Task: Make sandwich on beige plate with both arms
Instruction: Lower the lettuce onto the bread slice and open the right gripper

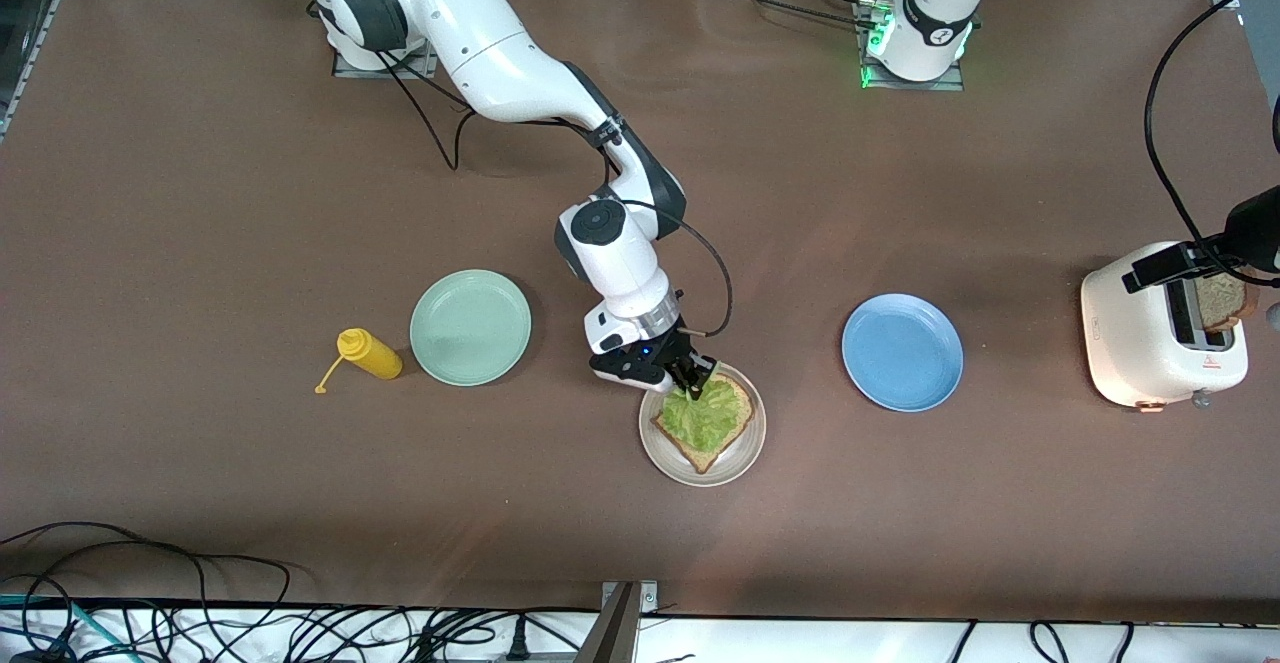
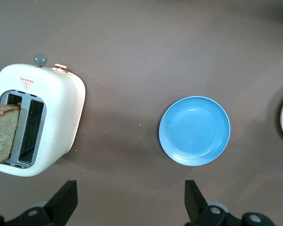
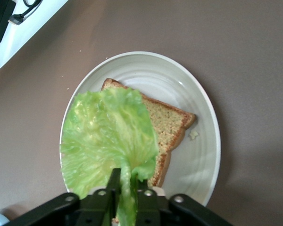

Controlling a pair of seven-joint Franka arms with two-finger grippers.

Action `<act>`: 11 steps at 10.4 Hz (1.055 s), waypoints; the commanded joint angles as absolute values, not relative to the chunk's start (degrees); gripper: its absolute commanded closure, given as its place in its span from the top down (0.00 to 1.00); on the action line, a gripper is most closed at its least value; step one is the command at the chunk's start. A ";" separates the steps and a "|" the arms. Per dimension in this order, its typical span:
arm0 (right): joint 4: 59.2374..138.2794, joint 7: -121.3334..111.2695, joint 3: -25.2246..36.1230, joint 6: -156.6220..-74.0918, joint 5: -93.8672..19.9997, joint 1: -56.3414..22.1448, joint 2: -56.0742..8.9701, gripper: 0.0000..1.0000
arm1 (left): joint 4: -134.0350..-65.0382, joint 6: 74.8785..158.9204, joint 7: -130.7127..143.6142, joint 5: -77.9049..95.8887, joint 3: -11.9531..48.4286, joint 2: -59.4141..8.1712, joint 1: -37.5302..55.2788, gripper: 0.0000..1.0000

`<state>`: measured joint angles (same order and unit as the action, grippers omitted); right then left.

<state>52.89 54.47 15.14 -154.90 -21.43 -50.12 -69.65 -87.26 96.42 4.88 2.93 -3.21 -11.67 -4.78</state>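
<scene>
Lettuce leaf lies over one toast slice on the beige plate, which sits between the mint-green plate and the blue plate, nearer the front camera than both. Right gripper is low over the plate's rim with its fingers drawn close around the leaf stem, pinching it; leaf covers most of the toast, but several corners and crust edges show. Plate rim is cut off in the right wrist view by the gripper body.

Left gripper is spread wide, holding nothing, over the table between the white toaster and the blue plate; only its fingertips show in the wrist view. Second toast slice stands in a toaster slot, partly cut off by the frame edge. In the front view the left arm's wrist hides part of the toaster top. Yellow squeeze bottle lies beside the mint-green plate.
</scene>
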 commanded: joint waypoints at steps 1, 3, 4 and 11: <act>50.19 48.54 16.61 -155.13 -22.67 -50.18 -71.19 1.00 | -88.15 96.06 3.69 2.46 -2.99 -10.72 -5.01 1.00; 50.19 48.34 16.61 -154.69 -22.76 -50.19 -71.02 1.00 | -88.15 95.98 3.69 2.46 -2.99 -10.72 -5.01 1.00; 50.19 48.25 16.61 -154.69 -22.68 -50.19 -71.02 1.00 | -88.15 95.98 3.78 2.29 -2.99 -10.72 -5.01 1.00; 55.43 45.46 14.43 -145.93 -22.68 -47.21 -61.82 1.00 | -87.98 95.19 4.31 2.02 -2.90 -10.63 -4.92 1.00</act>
